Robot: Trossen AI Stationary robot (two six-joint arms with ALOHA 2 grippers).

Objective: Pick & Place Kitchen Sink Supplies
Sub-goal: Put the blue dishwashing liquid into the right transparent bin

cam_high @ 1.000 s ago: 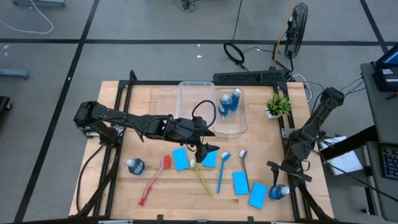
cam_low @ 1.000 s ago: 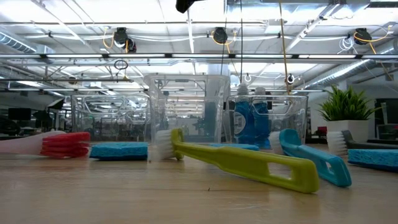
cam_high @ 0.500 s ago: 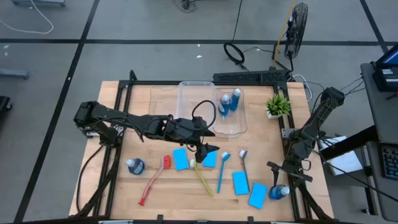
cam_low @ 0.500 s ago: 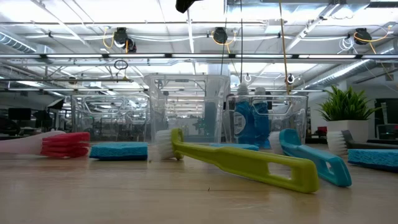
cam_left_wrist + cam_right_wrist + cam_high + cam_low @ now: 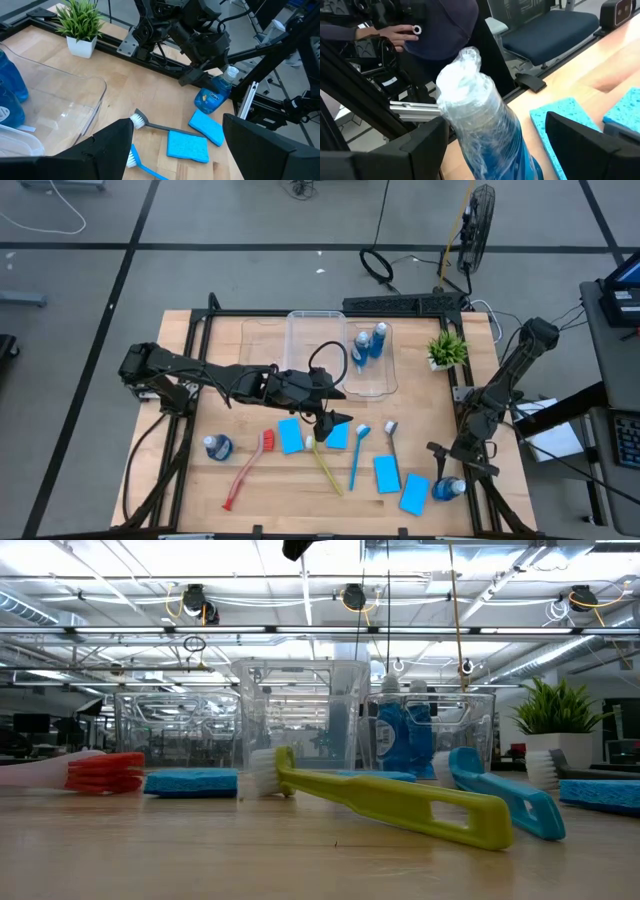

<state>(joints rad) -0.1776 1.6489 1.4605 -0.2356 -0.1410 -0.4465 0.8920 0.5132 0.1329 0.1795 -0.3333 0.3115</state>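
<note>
Several brushes lie on the table: red, yellow-green, blue and grey. Light-blue sponges lie flat among them. One blue bottle stands near the left, and two bottles stand in a clear bin. My left gripper hovers open above a sponge at mid-table. My right gripper is open at the near right corner, its fingers on either side of a blue bottle without touching it.
Clear bins stand at the far middle, and a potted plant stands to their right. The table's right frame rail runs close beside the corner bottle. A person's hand shows in the room beyond the table edge.
My right arm has shifted slightly, and its gripper has moved a little closer to the bottle at the near right corner. Nothing on the table has moved.
</note>
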